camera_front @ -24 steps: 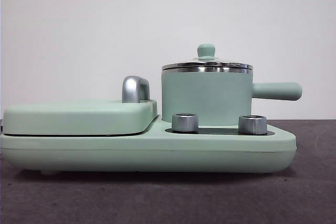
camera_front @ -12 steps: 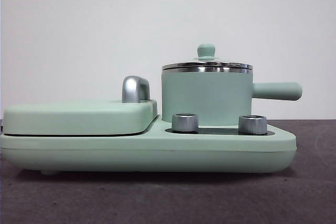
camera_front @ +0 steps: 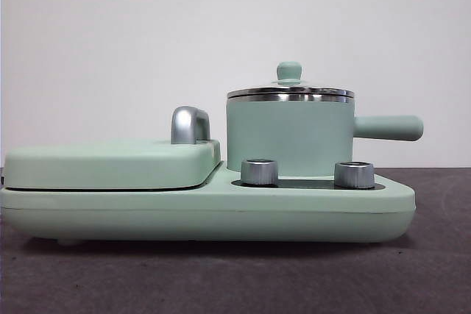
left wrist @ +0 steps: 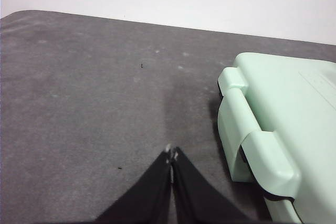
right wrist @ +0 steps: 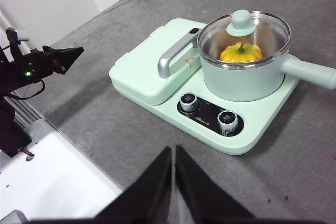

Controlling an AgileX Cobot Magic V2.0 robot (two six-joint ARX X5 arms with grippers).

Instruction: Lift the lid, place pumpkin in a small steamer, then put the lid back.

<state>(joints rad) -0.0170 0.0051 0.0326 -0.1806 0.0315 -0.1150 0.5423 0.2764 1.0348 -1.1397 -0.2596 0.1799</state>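
White wall behind, grey desk (camera_front: 235,277) below, and both arms are parked well clear of the action. Left hand (left wrist: 171,156) hangs over bare desk just beside the back hinge edge of the griddle cover (left wrist: 283,114), fingers pressed together, holding nothing. Right hand (right wrist: 173,153) hovers off the front of the appliance, also pinched closed and empty, nothing touching it.

And look at the small steamer (right wrist: 247,74): it sits on the right end of the mint-green base (camera_front: 221,211), its straight handle pointing away from the griddle. The lid (right wrist: 244,27) is seated flat on the steel rim, knob up. Through the glass you can see the pumpkin (right wrist: 241,52) inside the pot, green stem showing.

Two silver dials (right wrist: 189,100) line the front of the base below the pot; a curved steel handle (camera_front: 190,124) rises from the griddle cover, just beside the steamer. Open desk on every side of the appliance.
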